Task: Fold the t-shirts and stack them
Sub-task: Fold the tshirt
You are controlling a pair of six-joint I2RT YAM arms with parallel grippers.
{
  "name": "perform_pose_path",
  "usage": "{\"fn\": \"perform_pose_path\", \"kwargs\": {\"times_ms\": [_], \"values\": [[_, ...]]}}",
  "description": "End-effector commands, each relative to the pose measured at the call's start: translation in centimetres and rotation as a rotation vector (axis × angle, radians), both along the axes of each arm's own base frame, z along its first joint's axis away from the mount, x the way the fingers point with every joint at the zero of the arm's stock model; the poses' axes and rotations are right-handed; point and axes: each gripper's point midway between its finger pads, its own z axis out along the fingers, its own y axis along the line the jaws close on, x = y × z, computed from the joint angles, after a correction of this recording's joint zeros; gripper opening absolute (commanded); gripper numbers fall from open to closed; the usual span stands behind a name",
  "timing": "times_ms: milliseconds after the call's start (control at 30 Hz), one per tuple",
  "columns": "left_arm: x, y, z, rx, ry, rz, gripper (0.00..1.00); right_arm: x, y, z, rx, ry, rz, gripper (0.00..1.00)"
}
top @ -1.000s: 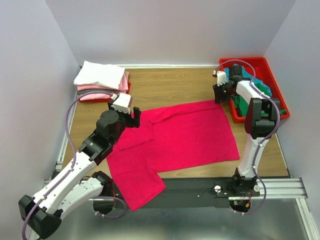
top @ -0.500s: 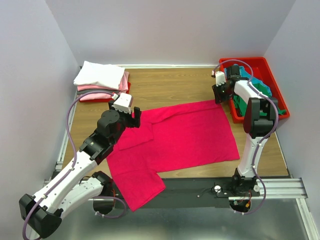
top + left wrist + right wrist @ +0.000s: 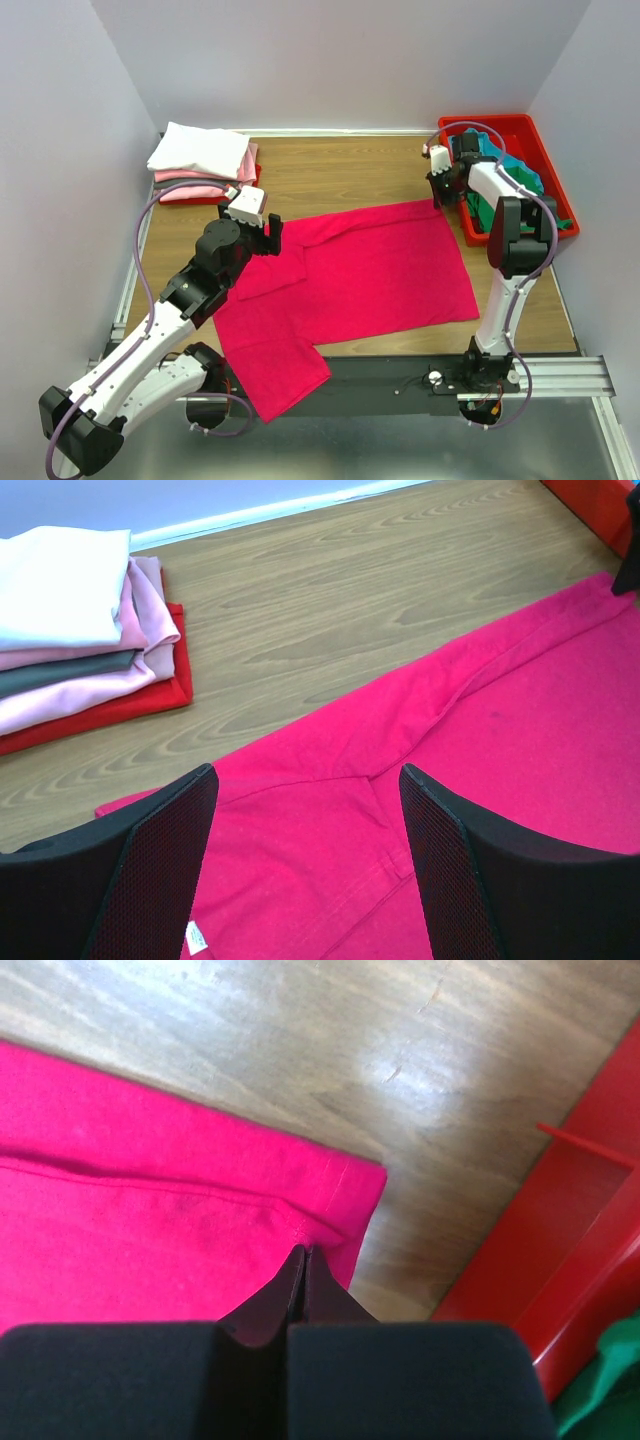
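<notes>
A crimson-pink t-shirt lies spread flat on the wooden table, one sleeve hanging over the near edge. My left gripper hovers open and empty over its left part. The shirt's white label shows by my left finger. My right gripper is shut, with its tips just above the shirt's far right corner. No cloth shows between the jaws. Folded white, pale pink and grey shirts are stacked at the back left.
The stack rests on a folded red shirt. A red tray at the back right holds teal and green shirts; its wall is close to my right gripper. Walls enclose the table on three sides.
My right gripper has shifted slightly toward the back of the table and closed. The shirt and my left arm have not visibly moved.
</notes>
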Motion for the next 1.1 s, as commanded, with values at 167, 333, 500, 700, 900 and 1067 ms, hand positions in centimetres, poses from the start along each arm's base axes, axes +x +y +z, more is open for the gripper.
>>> {"fn": "perform_pose_path", "kwargs": {"times_ms": [167, 333, 500, 700, 900, 1067], "values": [[0.3, 0.2, 0.8, -0.011, -0.025, 0.014, 0.81, -2.1, -0.6, 2.8, -0.055, -0.049, 0.023, 0.01], [0.2, 0.1, 0.7, -0.013, -0.022, 0.011, 0.81, -3.3, -0.9, 2.4, -0.074, -0.039, 0.036, 0.0], [0.2, 0.1, 0.7, -0.014, -0.023, 0.008, 0.81, -4.2, -1.1, 1.9, -0.088, -0.031, 0.054, 0.01], [0.3, 0.0, 0.6, -0.011, -0.019, 0.005, 0.81, -5.0, -1.5, 1.0, -0.108, -0.017, 0.067, 0.07], [0.3, -0.1, 0.5, -0.011, -0.016, 0.002, 0.81, -5.2, -1.9, 1.2, -0.132, -0.033, 0.074, 0.26], [0.3, -0.1, 0.5, -0.011, -0.015, 0.001, 0.81, -5.7, -2.2, 1.6, -0.154, -0.043, 0.085, 0.29]]}}
